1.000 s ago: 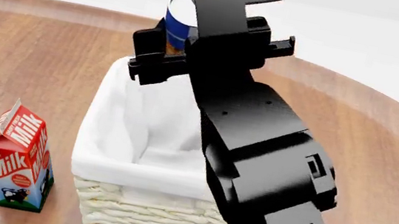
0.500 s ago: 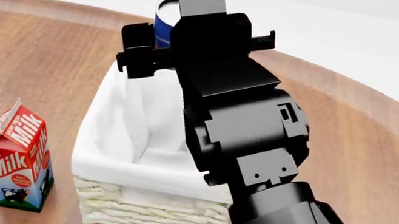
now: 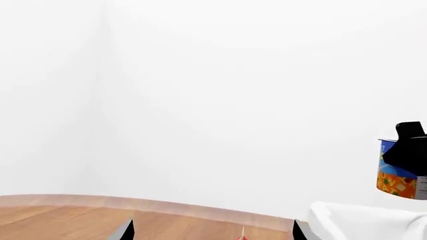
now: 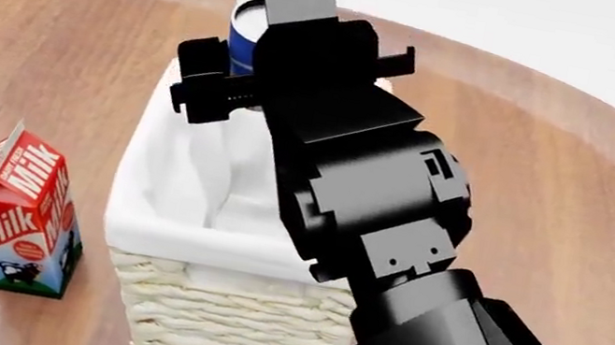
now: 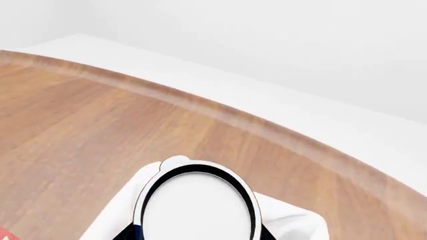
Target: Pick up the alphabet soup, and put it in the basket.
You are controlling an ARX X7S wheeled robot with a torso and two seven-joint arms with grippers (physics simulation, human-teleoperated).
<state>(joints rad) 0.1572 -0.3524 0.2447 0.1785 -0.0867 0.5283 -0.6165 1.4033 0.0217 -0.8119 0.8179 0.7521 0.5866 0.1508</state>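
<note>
blue-labelled alphabet soup [image 4: 244, 36] is clenched in the right gripper [image 4: 256, 51], upper middle of the head frame, held upright over the far end of the basket [image 4: 229, 330]. against the frame half a second back, the whole scene sits higher and the table's [image 4: 51, 51] far edge has moved up in view, so the head has tilted; arm and can have shifted only slightly left. can is above the white liner [image 4: 170, 196], not yet inside it. right wrist frame shows the can's white top [image 5: 197, 207] at bottom centre with liner cloth around it. judgement: carry phase is done, lowering and release remain. left gripper [image 3: 213, 232]: only two dark finger tips at the bottom edge, set apart, nothing between them. milk carton [image 4: 22, 212] at lower left, untouched.
</note>
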